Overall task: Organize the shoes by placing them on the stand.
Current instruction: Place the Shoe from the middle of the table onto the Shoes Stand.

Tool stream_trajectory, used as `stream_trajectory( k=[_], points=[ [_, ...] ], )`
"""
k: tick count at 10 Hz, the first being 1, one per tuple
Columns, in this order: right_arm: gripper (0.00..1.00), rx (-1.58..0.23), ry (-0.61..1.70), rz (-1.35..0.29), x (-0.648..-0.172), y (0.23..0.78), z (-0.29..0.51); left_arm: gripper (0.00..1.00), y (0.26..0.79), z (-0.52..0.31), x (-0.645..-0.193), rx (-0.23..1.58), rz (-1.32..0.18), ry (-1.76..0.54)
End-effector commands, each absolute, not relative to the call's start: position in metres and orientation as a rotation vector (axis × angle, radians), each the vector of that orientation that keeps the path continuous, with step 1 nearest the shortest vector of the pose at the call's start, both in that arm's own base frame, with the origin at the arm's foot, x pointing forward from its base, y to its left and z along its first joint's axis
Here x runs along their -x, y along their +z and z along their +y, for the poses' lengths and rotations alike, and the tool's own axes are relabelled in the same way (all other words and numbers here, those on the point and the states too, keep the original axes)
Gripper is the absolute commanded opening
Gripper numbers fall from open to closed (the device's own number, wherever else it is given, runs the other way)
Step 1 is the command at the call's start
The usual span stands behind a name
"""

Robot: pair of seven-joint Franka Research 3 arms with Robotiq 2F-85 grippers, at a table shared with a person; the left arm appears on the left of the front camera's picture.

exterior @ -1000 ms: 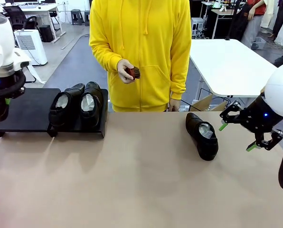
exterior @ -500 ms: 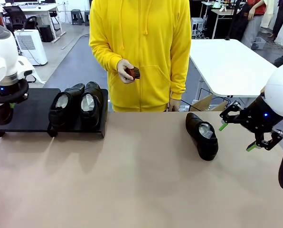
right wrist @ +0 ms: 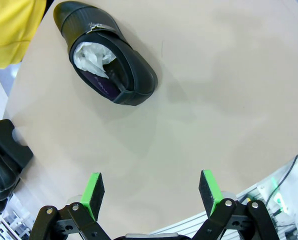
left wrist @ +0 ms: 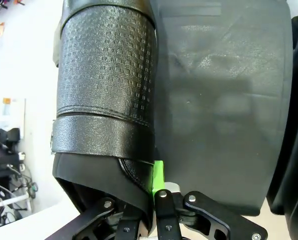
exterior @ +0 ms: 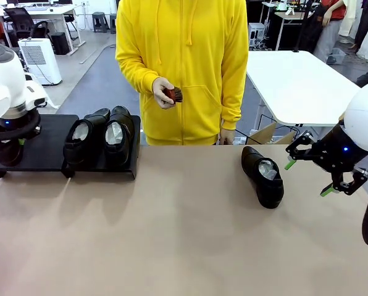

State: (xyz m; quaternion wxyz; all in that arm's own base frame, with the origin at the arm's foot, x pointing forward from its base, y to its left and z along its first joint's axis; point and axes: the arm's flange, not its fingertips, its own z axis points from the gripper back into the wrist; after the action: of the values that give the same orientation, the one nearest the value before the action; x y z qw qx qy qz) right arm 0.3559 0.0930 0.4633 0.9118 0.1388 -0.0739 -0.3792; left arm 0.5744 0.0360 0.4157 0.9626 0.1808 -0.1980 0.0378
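Plainly, no brand or lettering reads anywhere. Left pincer is clenched on a textured shoe above the stand (two shoes sit there); right pincer gapes near a lone shoe on the worktop.

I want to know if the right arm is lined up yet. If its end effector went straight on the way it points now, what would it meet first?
Probably bare tabletop: the open right end effector points at tan surface. The shoe lies off to one side of that line, though depth is hard to judge.
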Motion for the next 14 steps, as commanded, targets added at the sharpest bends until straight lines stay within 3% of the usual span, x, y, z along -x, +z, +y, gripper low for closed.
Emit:
stream_trajectory(
  k=[1, 5, 6, 8, 11, 14],
  points=[
    [1.0, -0.294, -0.762, -0.16, -0.357, 0.464, 0.092, 0.0, 0.411, 0.036, -0.58, -0.419, -0.465, 0.076],
    [1.0, -0.294, -0.762, -0.16, -0.357, 0.464, 0.092, 0.0, 0.404, 0.038, -0.586, -0.43, -0.452, 0.072],
    [1.0, -0.294, -0.762, -0.16, -0.357, 0.464, 0.092, 0.1, 0.405, 0.038, -0.586, -0.424, -0.437, 0.091],
    [1.0, -0.294, -0.762, -0.16, -0.357, 0.464, 0.092, 0.48, 0.411, 0.039, -0.587, -0.424, -0.45, 0.096],
    [1.0, -0.294, -0.762, -0.16, -0.357, 0.464, 0.092, 0.48, 0.418, 0.042, -0.583, -0.434, -0.47, 0.102],
    [1.0, -0.294, -0.762, -0.16, -0.357, 0.464, 0.092, 0.48, 0.457, 0.04, -0.563, -0.38, -0.475, 0.216]
  ],
)
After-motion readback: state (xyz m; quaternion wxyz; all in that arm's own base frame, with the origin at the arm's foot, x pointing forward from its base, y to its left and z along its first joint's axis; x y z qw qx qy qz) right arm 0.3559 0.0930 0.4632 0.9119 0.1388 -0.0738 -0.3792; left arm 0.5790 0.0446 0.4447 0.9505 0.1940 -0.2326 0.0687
